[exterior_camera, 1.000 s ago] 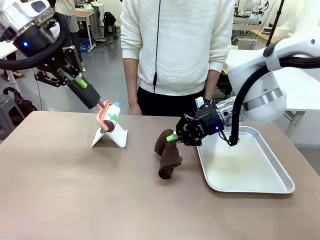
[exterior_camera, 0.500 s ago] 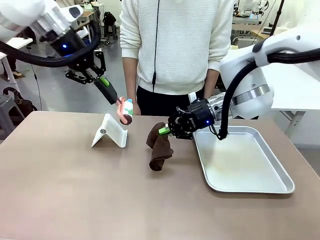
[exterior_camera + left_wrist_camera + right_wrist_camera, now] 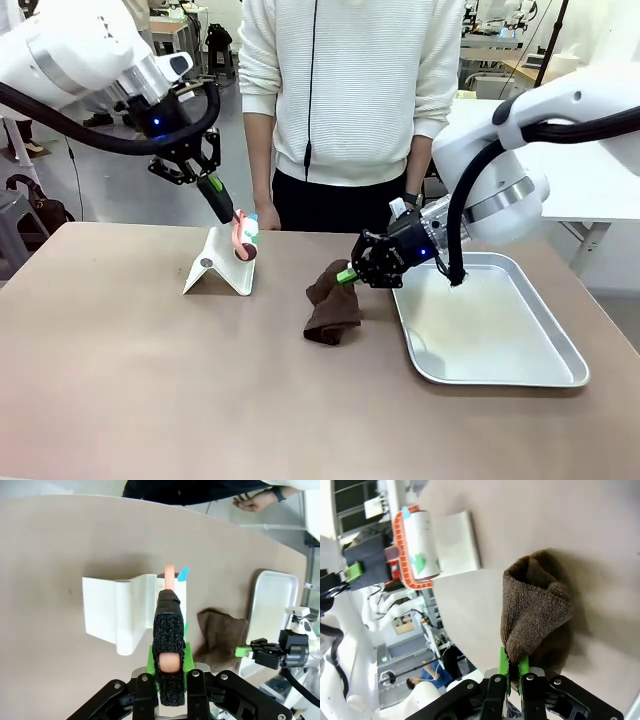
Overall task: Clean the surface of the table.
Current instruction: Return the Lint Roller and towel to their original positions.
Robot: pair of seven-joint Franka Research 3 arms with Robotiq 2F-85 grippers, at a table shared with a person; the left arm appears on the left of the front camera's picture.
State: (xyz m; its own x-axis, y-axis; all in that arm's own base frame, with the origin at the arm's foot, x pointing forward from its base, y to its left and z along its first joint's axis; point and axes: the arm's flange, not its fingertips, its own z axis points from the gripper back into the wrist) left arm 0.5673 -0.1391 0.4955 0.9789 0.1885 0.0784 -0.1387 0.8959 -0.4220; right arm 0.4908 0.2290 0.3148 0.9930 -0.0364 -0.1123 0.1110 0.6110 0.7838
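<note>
Here the right gripper (image 3: 352,275) pinches a brown cloth (image 3: 333,305) resting on the counter (image 3: 150,400) beside the tray (image 3: 560,372). The left gripper (image 3: 228,212) clamps a lint roller (image 3: 244,237) above its stand (image 3: 222,270). Risk: thin pinch may slip during wiping.

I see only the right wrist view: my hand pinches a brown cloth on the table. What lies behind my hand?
Observer: A metal tray lies on the table right beside the right hand, with nothing in it.
Operator: I see an orange roller far off. What holds it?
Observer: The left hand is shut on the handle of the lint roller, whose head is at the top of the white stand.
Operator: Is somebody near the brown cloth?
Observer: A person stands at the far edge, arms down, touching nothing on the table.
</note>
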